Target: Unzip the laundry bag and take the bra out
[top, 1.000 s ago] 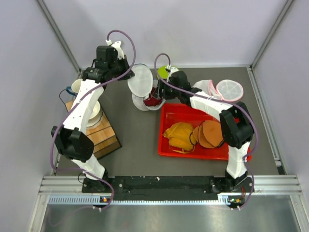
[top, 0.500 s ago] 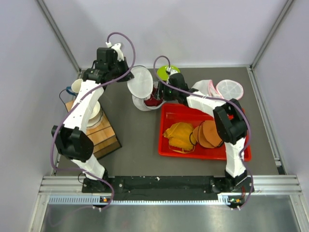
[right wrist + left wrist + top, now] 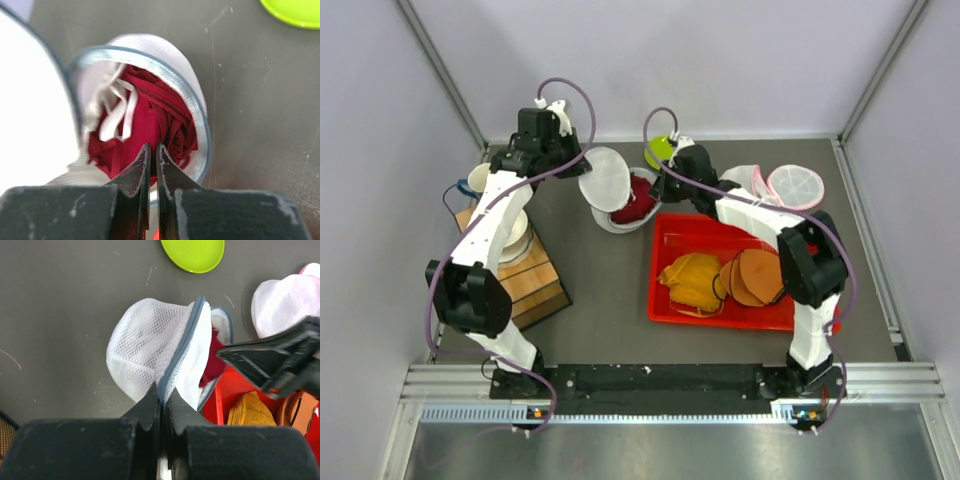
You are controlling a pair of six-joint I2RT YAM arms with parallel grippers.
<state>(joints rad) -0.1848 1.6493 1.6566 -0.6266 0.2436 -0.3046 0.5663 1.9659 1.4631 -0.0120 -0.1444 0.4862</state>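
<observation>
Bra (image 3: 150,117), red and bunched, lies inside the open bag (image 3: 186,75) on the surface (image 3: 590,270). Left jaws pinch the rim of the bag's raised flap (image 3: 145,350). Right jaws are closed at the bra; whether they grip fabric is unclear.

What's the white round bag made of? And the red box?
The laundry bag looks like soft white mesh fabric: tiny holes show, with a grey trimmed edge. The red tray looks like hard, shiny plastic, judging by its smooth glossy walls.
</observation>
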